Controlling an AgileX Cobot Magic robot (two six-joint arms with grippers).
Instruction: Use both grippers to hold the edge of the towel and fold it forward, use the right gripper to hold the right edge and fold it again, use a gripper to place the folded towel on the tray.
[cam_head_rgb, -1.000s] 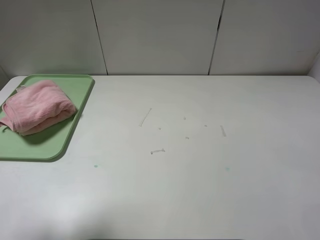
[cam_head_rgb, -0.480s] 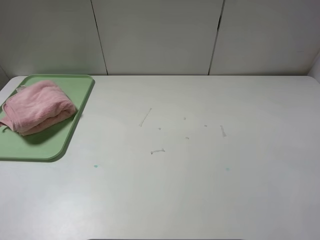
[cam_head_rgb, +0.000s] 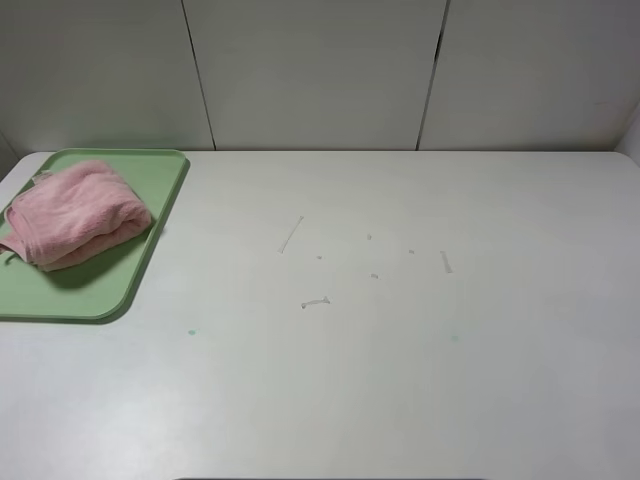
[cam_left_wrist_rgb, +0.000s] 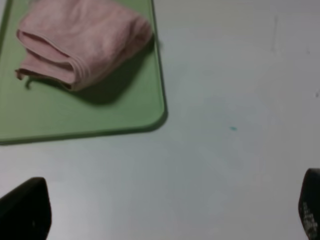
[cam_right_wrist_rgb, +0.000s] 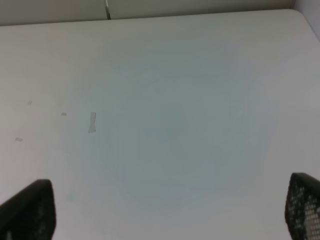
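We see the folded pink terry towel (cam_head_rgb: 75, 214) on the pale green plastic tray (cam_head_rgb: 150, 240) at the table's (cam_head_rgb: 400, 350) far left corner, nearer our left gripper (cam_left_wrist_rgb: 165, 217); both grippers' fingers stand apart, empty.

A wide white table (cam_head_rgb: 400, 380) is seen filling most of the exterior high view, its surface matte and evenly lit, with soft shading toward the near edge. Small scuff marks (cam_head_rgb: 315, 302) and short grey streaks are scattered near its middle, and two faint teal specks (cam_head_rgb: 191, 332) are found closer in. Behind it, a pale wall (cam_head_rgb: 320, 70) is formed of flat panels divided by dark vertical seams (cam_head_rgb: 197, 75).
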